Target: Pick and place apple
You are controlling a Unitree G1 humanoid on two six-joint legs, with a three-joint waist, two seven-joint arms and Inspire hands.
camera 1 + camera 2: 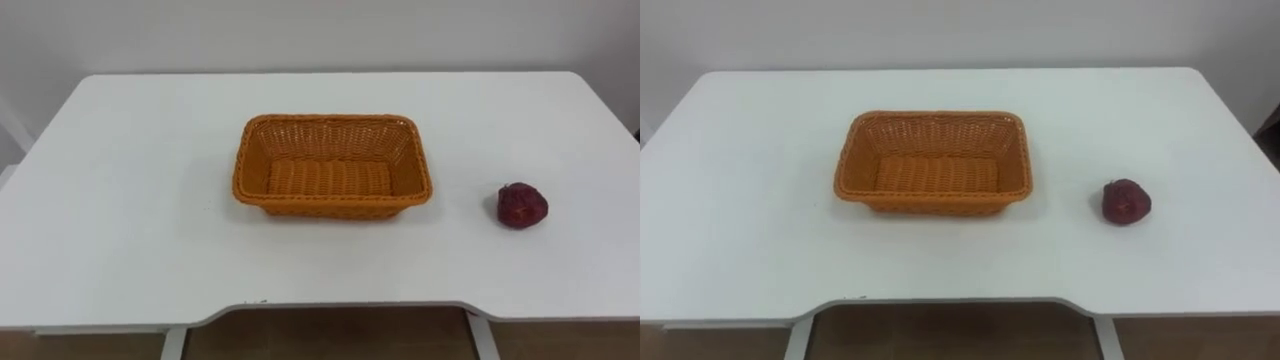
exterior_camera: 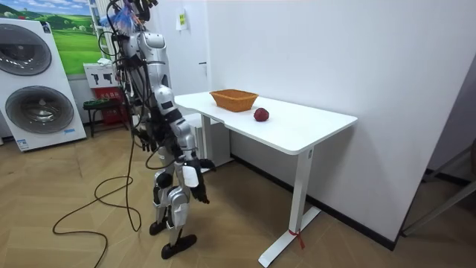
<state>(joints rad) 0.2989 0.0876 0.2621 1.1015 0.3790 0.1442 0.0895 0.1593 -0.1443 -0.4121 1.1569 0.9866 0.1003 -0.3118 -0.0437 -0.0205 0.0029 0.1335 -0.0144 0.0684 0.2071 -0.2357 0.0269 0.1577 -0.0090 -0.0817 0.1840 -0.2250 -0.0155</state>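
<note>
Robot hand [image 2: 199,192] low, grip unclear, apple [image 1: 522,205] near basket [image 1: 334,208], white table [image 1: 130,210], washing machines [image 2: 39,100] behind

Dark red apple [image 1: 522,205], roundish with a dull mottled skin, resting on the white table [image 1: 130,200] toward its right side, well apart from the orange woven basket [image 1: 330,178], rectangular, upright, mouth up, sitting mid-table, left of the apple

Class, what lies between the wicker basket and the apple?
Nothing: only bare white table separates the wicker basket and the apple, as the left eye view shows.
</note>
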